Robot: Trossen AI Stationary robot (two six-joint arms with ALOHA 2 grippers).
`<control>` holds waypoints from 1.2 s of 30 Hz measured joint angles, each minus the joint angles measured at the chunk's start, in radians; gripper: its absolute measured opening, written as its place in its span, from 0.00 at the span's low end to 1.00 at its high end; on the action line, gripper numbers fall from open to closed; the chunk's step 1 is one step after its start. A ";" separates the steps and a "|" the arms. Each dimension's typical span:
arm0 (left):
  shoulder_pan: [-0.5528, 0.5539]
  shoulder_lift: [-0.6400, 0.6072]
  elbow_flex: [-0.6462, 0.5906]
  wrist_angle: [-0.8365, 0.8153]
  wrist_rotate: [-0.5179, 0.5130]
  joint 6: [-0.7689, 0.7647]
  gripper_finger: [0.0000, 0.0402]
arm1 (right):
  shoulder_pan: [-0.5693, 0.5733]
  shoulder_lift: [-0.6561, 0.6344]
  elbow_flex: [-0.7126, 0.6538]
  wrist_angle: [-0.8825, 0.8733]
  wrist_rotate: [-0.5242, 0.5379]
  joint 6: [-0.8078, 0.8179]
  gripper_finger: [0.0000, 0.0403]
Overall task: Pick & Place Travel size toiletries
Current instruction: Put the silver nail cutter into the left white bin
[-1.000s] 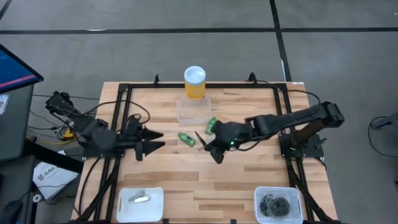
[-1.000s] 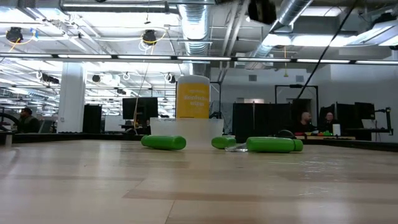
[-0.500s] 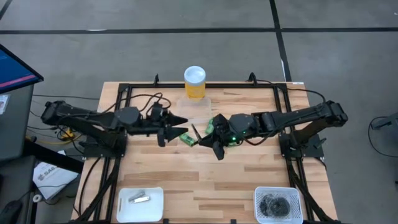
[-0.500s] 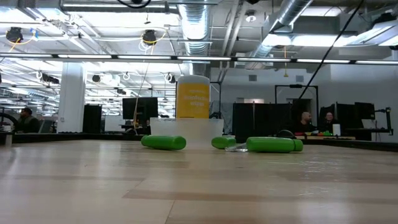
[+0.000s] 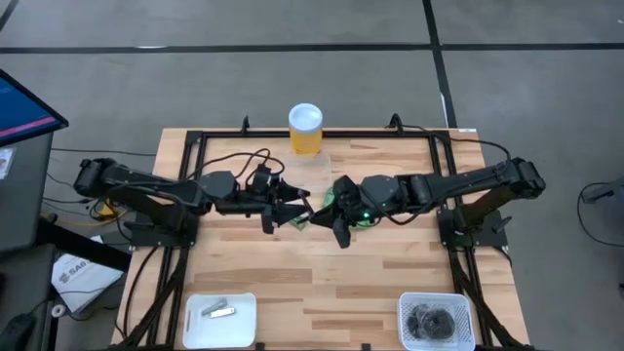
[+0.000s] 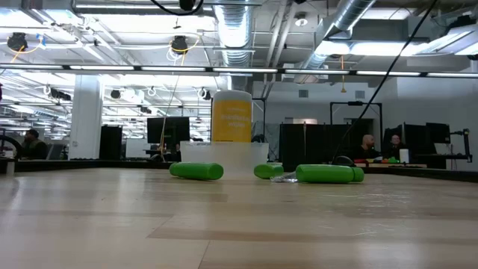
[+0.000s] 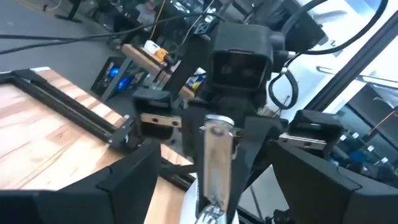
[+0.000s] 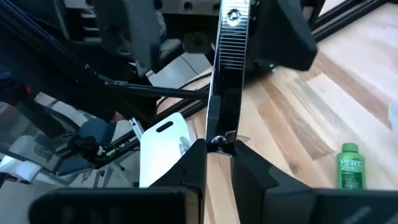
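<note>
My right gripper [image 8: 219,149] hangs over the table's middle, shut on a thin silvery metal piece [image 8: 227,68]. My left gripper [image 7: 217,196] faces it from the left, open, with a finger on either side of the piece's [image 7: 214,158] free end and not touching it. In the high view the two grippers [image 5: 292,211] [image 5: 322,221] meet near the centre. Small green tubes [image 6: 196,171] [image 6: 328,174] lie on their sides on the wood; one bottle [image 8: 349,165] shows in the right wrist view. My right gripper pinches the metal piece by one end [image 8: 218,134] between its two fingertips. The fingers come from the table's right, slanting a little down, and meet the piece at a steep angle. The piece sticks out toward my left gripper, lifted clear of the table.
A tall yellow cylinder [image 5: 305,129] with a white lid stands at the far edge, with a clear container [image 5: 304,171] in front of it. A white tray [image 5: 219,317] with silvery pieces sits front left. A white basket [image 5: 436,320] with dark round pieces sits front right.
My left gripper has swung from the table's left edge toward the right, up to the metal piece, staying open; its fingers now flank the piece's free end. My right gripper has kept its hold and tipped a little, staying over the middle.
</note>
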 joint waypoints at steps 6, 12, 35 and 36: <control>-0.001 0.027 0.000 0.040 0.000 0.000 0.70 | -0.009 0.000 0.000 0.014 -0.003 -0.024 0.11; 0.004 0.023 0.000 0.058 0.000 0.004 0.54 | -0.009 0.000 0.000 0.011 -0.003 -0.025 0.11; 0.005 0.025 0.000 0.064 0.000 0.010 0.11 | -0.009 0.000 0.000 0.015 -0.003 -0.031 0.18; 0.005 0.023 0.000 0.063 0.000 0.011 0.11 | -0.009 0.000 0.000 0.013 -0.007 -0.043 0.21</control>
